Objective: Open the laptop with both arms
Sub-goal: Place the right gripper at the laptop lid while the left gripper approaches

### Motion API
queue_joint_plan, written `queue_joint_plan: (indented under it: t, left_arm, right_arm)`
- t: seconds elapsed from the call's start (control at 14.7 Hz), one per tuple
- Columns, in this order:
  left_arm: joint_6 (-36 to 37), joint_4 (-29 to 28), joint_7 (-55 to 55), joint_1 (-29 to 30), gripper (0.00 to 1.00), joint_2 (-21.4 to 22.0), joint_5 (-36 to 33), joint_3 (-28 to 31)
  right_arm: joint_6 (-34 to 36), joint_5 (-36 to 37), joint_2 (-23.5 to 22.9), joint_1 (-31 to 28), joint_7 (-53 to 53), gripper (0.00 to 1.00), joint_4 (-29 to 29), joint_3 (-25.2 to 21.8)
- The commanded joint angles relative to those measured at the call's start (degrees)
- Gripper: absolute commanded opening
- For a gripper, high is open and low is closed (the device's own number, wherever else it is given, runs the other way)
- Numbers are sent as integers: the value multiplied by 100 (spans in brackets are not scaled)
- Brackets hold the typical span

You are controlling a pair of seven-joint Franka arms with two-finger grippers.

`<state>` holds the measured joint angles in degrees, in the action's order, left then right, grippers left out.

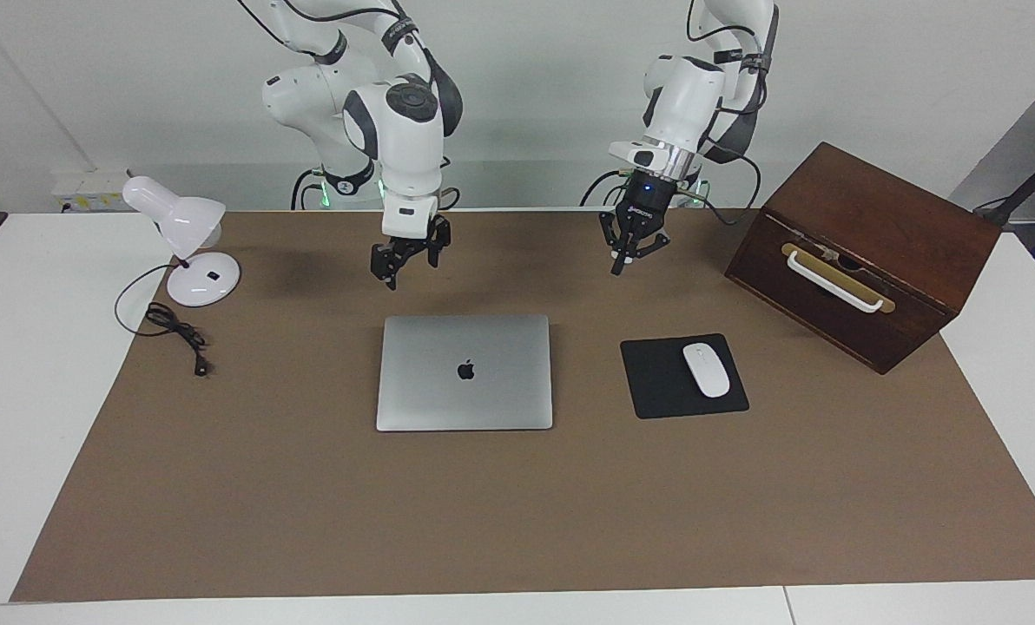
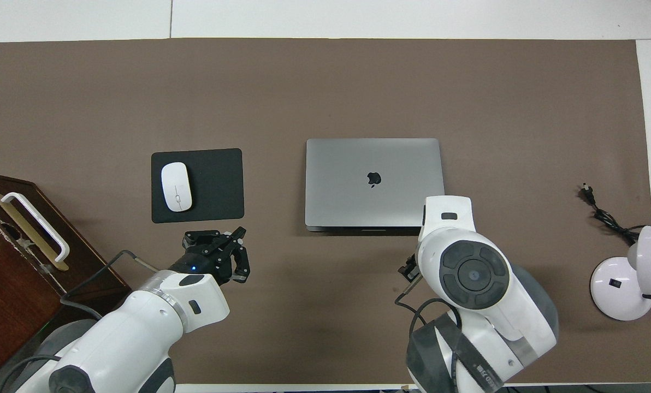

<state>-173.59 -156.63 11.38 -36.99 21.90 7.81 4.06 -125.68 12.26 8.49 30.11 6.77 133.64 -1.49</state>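
Observation:
The laptop (image 1: 464, 371) (image 2: 374, 183) lies flat in the middle of the brown mat, its lid down and the dark logo facing up. My left gripper (image 1: 616, 267) (image 2: 228, 243) hangs shut and empty above the mat, between the laptop and the mouse pad and closer to the robots than both. My right gripper (image 1: 396, 276) hangs above the mat over the strip just on the robots' side of the laptop, toward the right arm's corner of it. In the overhead view the right arm's own body hides most of the right gripper (image 2: 410, 269). Neither gripper touches the laptop.
A black mouse pad (image 1: 652, 382) with a white mouse (image 1: 706, 370) lies beside the laptop toward the left arm's end. A brown wooden box (image 1: 865, 252) with a white handle stands at that end. A white desk lamp (image 1: 179, 234) and its cord (image 1: 179, 334) sit at the right arm's end.

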Motion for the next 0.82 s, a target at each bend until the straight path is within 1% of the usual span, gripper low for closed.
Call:
queue_joint_plan:
  t: [0.0, 0.14, 0.27, 0.34, 0.48, 0.61, 0.75]
  left_arm:
    - [-875, -113, 101, -351, 0, -536, 107, 78]
    - [-1377, -113, 101, -527, 0, -914, 107, 78]
    - [-1808, -113, 101, -677, 0, -1204, 107, 78]
    - [-1966, -122, 101, -765, 0, -1293, 107, 78]
    - [-2440, -314, 92, -888, 0, -1416, 107, 78]
    - [-2582, -517, 14, -1063, 0, -1469, 107, 78]
    - [-2671, -570, -450, -1160, 0, -1592, 107, 69]
  right_arm:
    - [-500, 521, 84, 90, 61, 100, 382, -26]
    - [-667, 961, 13, 179, 26, 100, 426, -26]
    - [-843, 1007, 13, 162, 17, 100, 523, -26]
    - [-896, 1007, 4, 170, 17, 100, 567, -26]
    - [-1123, 1016, -31, 170, 0, 100, 707, -26]
    - [-1431, 1016, -162, 153, -9, 100, 743, -26]
    - [-1616, 1120, -268, 161, -158, 100, 743, -26]
